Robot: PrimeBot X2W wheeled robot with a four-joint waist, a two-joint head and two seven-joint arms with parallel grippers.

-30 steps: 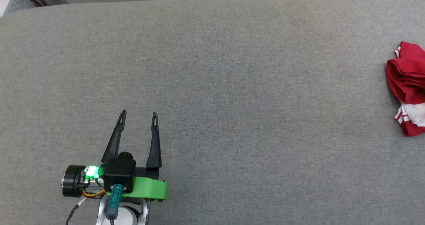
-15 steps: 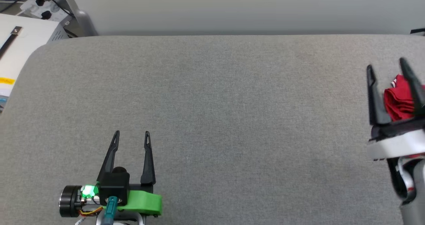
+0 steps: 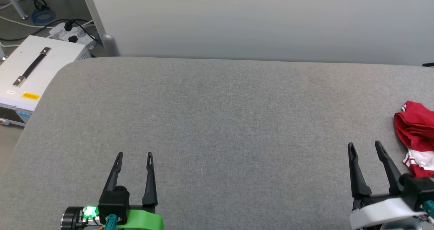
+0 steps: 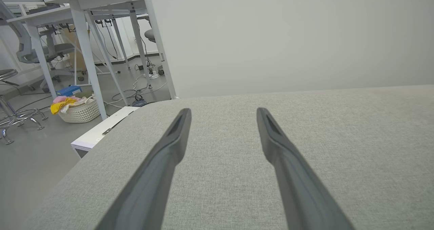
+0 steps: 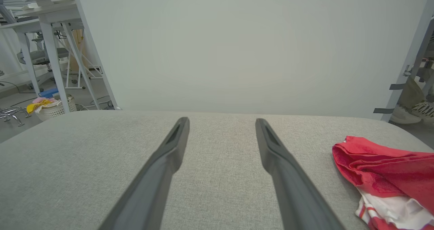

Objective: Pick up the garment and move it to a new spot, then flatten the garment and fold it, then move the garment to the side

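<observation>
Red garment (image 3: 415, 135) lies crumpled just right of the spread, empty right gripper (image 3: 364, 144).

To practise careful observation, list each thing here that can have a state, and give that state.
Red-and-white jersey T-shirt: bunched, unfolded, unheld, at the right edge of the grey padded table.
Left black two-fingered claw: open, empty.
Right black two-fingered claw: open, empty, apart from the T-shirt.
White woven basket: holds yellow and pink cloths.

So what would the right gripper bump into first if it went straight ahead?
Probably nothing nearby: the right gripper points across the grey surface toward the wall; the garment lies off to its right.
</observation>
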